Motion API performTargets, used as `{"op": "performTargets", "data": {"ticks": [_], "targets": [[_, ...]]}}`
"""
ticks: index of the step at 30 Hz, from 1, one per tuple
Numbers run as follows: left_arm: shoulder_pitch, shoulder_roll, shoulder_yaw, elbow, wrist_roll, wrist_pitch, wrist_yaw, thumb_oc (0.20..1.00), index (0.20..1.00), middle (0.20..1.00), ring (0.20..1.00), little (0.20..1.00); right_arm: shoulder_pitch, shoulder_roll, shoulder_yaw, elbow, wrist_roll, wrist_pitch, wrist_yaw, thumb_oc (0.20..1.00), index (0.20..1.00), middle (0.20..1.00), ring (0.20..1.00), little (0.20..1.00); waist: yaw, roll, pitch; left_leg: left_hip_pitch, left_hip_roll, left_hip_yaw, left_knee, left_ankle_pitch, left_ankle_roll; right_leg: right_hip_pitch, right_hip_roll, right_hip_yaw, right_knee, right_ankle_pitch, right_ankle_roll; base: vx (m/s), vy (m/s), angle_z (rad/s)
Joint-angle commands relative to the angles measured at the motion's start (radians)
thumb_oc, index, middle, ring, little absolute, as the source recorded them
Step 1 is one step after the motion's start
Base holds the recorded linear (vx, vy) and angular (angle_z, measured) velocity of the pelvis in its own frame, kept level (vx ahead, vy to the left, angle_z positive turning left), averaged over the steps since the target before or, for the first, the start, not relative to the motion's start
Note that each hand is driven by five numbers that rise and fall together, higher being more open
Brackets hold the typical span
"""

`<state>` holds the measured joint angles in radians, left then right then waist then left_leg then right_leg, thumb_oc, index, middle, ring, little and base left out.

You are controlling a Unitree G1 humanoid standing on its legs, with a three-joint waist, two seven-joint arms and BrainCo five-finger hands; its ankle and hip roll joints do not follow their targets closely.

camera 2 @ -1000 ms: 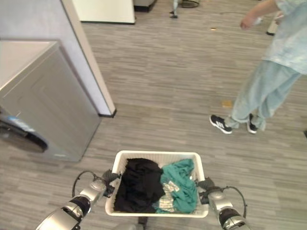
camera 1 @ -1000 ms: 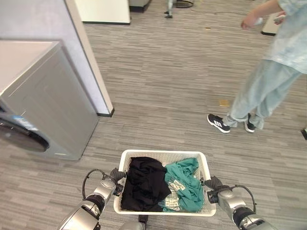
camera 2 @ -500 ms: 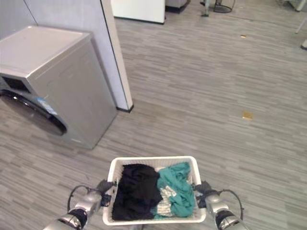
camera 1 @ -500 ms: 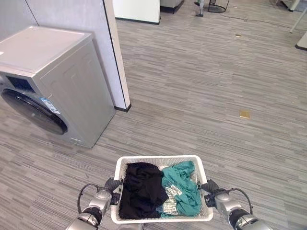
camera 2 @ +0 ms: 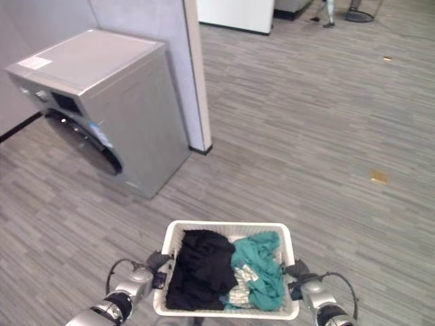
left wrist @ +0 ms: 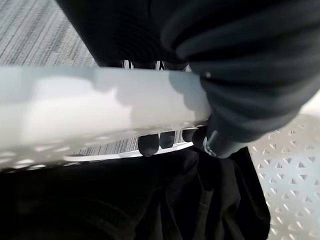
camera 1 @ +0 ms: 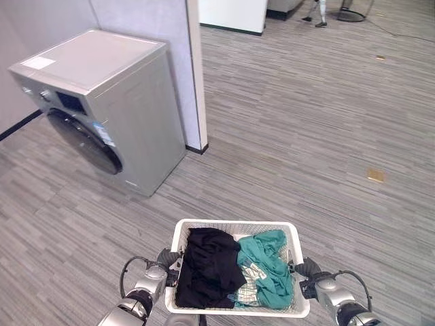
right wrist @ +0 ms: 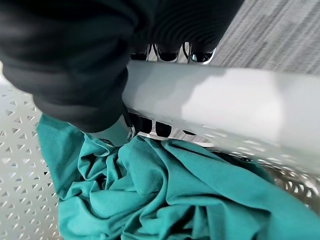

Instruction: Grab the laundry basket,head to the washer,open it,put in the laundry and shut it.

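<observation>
I carry a white perforated laundry basket (camera 1: 234, 228) low in front of me, with a black garment (camera 1: 209, 267) on its left and a teal garment (camera 1: 266, 268) on its right. My left hand (camera 1: 165, 268) is curled round the basket's left rim (left wrist: 100, 110), fingertips (left wrist: 149, 144) hooked under it. On the other side my right hand (camera 1: 309, 277) is curled round the right rim (right wrist: 210, 100). The silver front-loading washer (camera 1: 112, 112) stands ahead to the left, its round dark door (camera 1: 85, 144) closed.
A grey partition wall (camera 1: 170, 47) ends beside the washer, its black base (camera 1: 197, 148) on the floor. A small yellowish tag (camera 1: 375, 175) lies on the grey plank floor to the right. White furniture (camera 1: 234, 12) stands far back.
The view has swung left: the washer now shows in full and nearer the middle. The person seen a second ago at the right is out of frame. Both hands keep their hold.
</observation>
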<state>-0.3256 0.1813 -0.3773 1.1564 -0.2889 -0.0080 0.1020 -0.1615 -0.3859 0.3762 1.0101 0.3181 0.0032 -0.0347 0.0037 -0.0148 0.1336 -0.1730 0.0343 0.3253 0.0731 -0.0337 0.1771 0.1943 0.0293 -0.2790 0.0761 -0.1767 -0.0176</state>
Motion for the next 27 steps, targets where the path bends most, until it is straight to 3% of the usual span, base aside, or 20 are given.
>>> {"op": "performTargets", "data": {"ticks": [1, 3, 9, 12, 13, 16, 17, 18, 19, 22, 24, 25, 27], "targets": [[0.039, 0.019, 0.042, -0.014, -0.045, -0.030, -0.076, 0.200, 0.200, 0.200, 0.200, 0.200, -0.007, 0.025, -0.043, -0.039, 0.083, -0.021, 0.072, 0.200, 0.200, 0.200, 0.200, 0.200, 0.017, -0.010, -0.010, 0.024, -0.012, -0.034, 0.026, 0.073, -0.187, -0.098, -0.082, 0.095, -0.075, 0.104, 0.089, 0.17, 0.217, 0.97], [0.061, 0.048, 0.059, -0.030, -0.039, -0.032, -0.077, 0.200, 0.200, 0.200, 0.200, 0.200, -0.026, 0.055, -0.024, -0.070, 0.071, -0.020, 0.083, 0.200, 0.200, 0.200, 0.200, 0.200, 0.048, -0.013, -0.038, 0.052, -0.045, -0.077, 0.016, 0.040, -0.161, -0.078, -0.114, 0.095, -0.050, 0.088, 0.106, 0.27, 0.273, 0.49], [0.073, 0.088, 0.073, -0.046, -0.015, -0.033, -0.062, 0.200, 0.200, 0.200, 0.200, 0.200, -0.056, 0.083, -0.002, -0.101, 0.047, -0.026, 0.091, 0.200, 0.200, 0.200, 0.200, 0.200, 0.089, -0.014, -0.070, 0.069, -0.083, -0.126, 0.010, 0.010, -0.133, -0.084, -0.156, 0.083, 0.009, 0.082, 0.133, 0.16, 0.196, 0.33], [0.066, 0.118, 0.085, -0.069, -0.023, -0.028, -0.049, 0.200, 0.200, 0.200, 0.200, 0.200, -0.096, 0.097, 0.010, -0.133, 0.057, -0.025, 0.091, 0.200, 0.200, 0.200, 0.200, 0.200, 0.103, 0.001, -0.069, 0.101, -0.102, -0.175, -0.010, 0.005, -0.114, -0.136, -0.183, 0.087, 0.154, 0.113, 0.151, 0.11, 0.239, 0.41], [0.059, 0.131, 0.085, -0.081, -0.025, -0.028, -0.048, 0.200, 0.200, 0.200, 0.200, 0.200, -0.116, 0.098, 0.018, -0.141, 0.056, -0.024, 0.095, 0.200, 0.200, 0.200, 0.200, 0.200, 0.103, 0.010, -0.067, 0.128, -0.111, -0.201, -0.032, 0.007, -0.106, -0.164, -0.192, 0.099, 0.228, 0.154, 0.156, 0.10, 0.198, 0.62], [0.040, 0.147, 0.077, -0.085, -0.024, -0.024, -0.045, 0.200, 0.200, 0.200, 0.200, 0.200, -0.149, 0.100, 0.035, -0.145, 0.060, -0.021, 0.092, 0.200, 0.200, 0.200, 0.200, 0.200, 0.094, 0.022, -0.056, 0.154, -0.122, -0.252, -0.051, 0.017, -0.098, -0.203, -0.162, 0.161, 0.329, 0.176, 0.157, 0.09, 0.136, 0.46], [0.028, 0.151, 0.070, -0.081, -0.015, -0.019, -0.050, 0.200, 0.200, 0.200, 0.200, 0.200, -0.145, 0.090, 0.031, -0.164, 0.072, -0.017, 0.099, 0.200, 0.200, 0.200, 0.200, 0.200, 0.078, 0.020, -0.061, 0.161, -0.130, -0.284, -0.061, 0.026, -0.098, -0.215, -0.118, 0.208, 0.337, 0.153, 0.144, 0.08, 0.067, 0.38], [0.028, 0.150, 0.071, -0.081, -0.015, -0.019, -0.050, 0.200, 0.200, 0.200, 0.200, 0.200, -0.145, 0.089, 0.031, -0.164, 0.072, -0.017, 0.099, 0.200, 0.200, 0.200, 0.200, 0.200, 0.079, 0.022, -0.064, 0.158, -0.128, -0.284, -0.061, 0.026, -0.099, -0.217, -0.116, 0.208, 0.334, 0.156, 0.143, 0.18, 0.083, 1.00], [0.000, 0.153, 0.056, -0.073, -0.004, -0.016, -0.056, 0.200, 0.200, 0.200, 0.200, 0.200, -0.143, 0.079, 0.023, -0.177, 0.089, -0.020, 0.098, 0.200, 0.200, 0.200, 0.200, 0.200, 0.058, 0.026, -0.076, 0.184, -0.135, -0.334, -0.085, 0.034, -0.102, -0.241, -0.065, 0.254, 0.320, 0.136, 0.136, 0.13, 0.047, 1.10], [-0.021, 0.161, 0.046, -0.082, -0.001, -0.016, -0.061, 0.200, 0.200, 0.200, 0.200, 0.200, -0.142, 0.065, 0.021, -0.196, 0.104, -0.023, 0.099, 0.200, 0.200, 0.200, 0.200, 0.200, 0.036, 0.031, -0.069, 0.207, -0.136, -0.368, -0.088, 0.030, -0.111, -0.289, -0.036, 0.242, 0.292, 0.095, 0.115, 0.16, 0.043, 0.67], [-0.056, 0.168, 0.027, -0.093, 0.007, -0.013, -0.064, 0.200, 0.200, 0.200, 0.200, 0.200, -0.141, 0.040, 0.016, -0.214, 0.117, -0.023, 0.097, 0.200, 0.200, 0.200, 0.200, 0.200, -0.001, 0.027, -0.046, 0.236, -0.159, -0.426, -0.077, 0.016, -0.125, -0.396, 0.011, 0.261, 0.239, 0.149, 0.119, 0.18, 0.028, 0.82], [-0.056, 0.168, 0.027, -0.092, 0.007, -0.013, -0.064, 0.200, 0.200, 0.200, 0.200, 0.200, -0.141, 0.040, 0.016, -0.214, 0.118, -0.023, 0.097, 0.200, 0.200, 0.200, 0.200, 0.200, -0.004, 0.028, -0.043, 0.240, -0.159, -0.429, -0.077, 0.014, -0.125, -0.393, 0.011, 0.258, 0.242, 0.145, 0.119, 0.18, 0.012, 0.66], [-0.071, 0.167, 0.022, -0.101, 0.018, -0.012, -0.068, 0.200, 0.200, 0.200, 0.200, 0.200, -0.126, 0.025, 0.006, -0.228, 0.124, -0.021, 0.096, 0.200, 0.200, 0.200, 0.200, 0.200, -0.040, 0.011, -0.022, 0.279, -0.180, -0.480, -0.068, -0.006, -0.138, -0.455, 0.030, 0.270, 0.171, 0.217, 0.142, 0.18, -0.024, 0.60]]}}
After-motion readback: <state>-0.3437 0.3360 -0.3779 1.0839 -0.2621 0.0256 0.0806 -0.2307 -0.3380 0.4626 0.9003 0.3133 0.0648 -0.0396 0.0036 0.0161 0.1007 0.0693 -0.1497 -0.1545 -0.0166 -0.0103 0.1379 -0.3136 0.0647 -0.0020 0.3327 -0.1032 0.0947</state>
